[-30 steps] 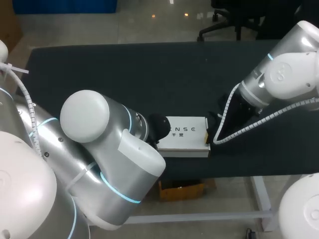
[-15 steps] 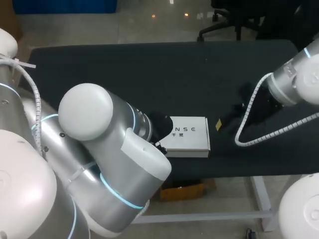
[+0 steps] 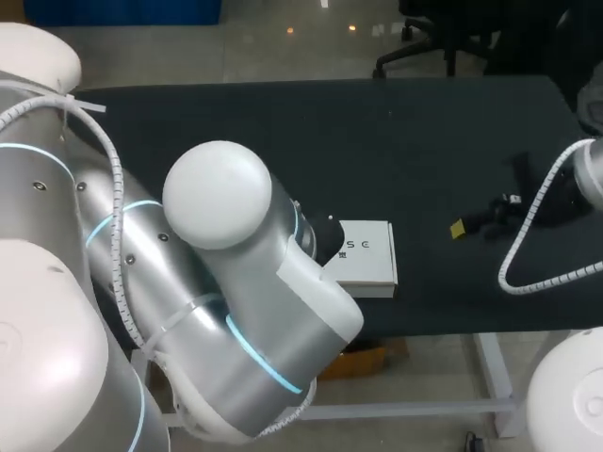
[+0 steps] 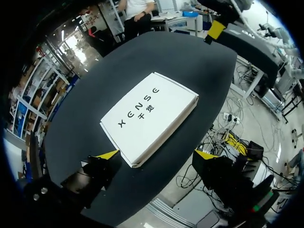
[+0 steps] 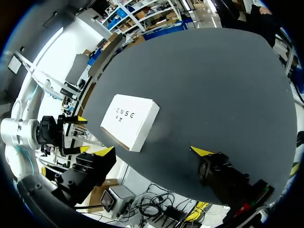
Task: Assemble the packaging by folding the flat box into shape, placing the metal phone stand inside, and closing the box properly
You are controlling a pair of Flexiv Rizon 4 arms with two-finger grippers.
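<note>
The white box [image 3: 369,256] lies flat and closed near the table's front edge, with dark lettering on its lid. No phone stand is in sight. My left gripper [image 4: 156,154] is open and hangs just short of the box's [image 4: 149,116] near corner, touching nothing. In the head view my own left arm hides it. My right gripper [image 3: 464,226] is open, well to the right of the box and apart from it. In the right wrist view its fingertips [image 5: 153,151] frame bare table short of the box [image 5: 129,120], and my left gripper [image 5: 81,134] shows to the left of the box.
The dark table top [image 3: 283,141] stretches bare behind and to both sides of the box. The front edge runs just below the box. My bulky left arm [image 3: 236,282] overhangs the front left part of the table.
Both grippers opened and left the box's ends. The right arm drew away to the right; the left arm pulled back while its elbow swung right. The box stayed closed in place.
</note>
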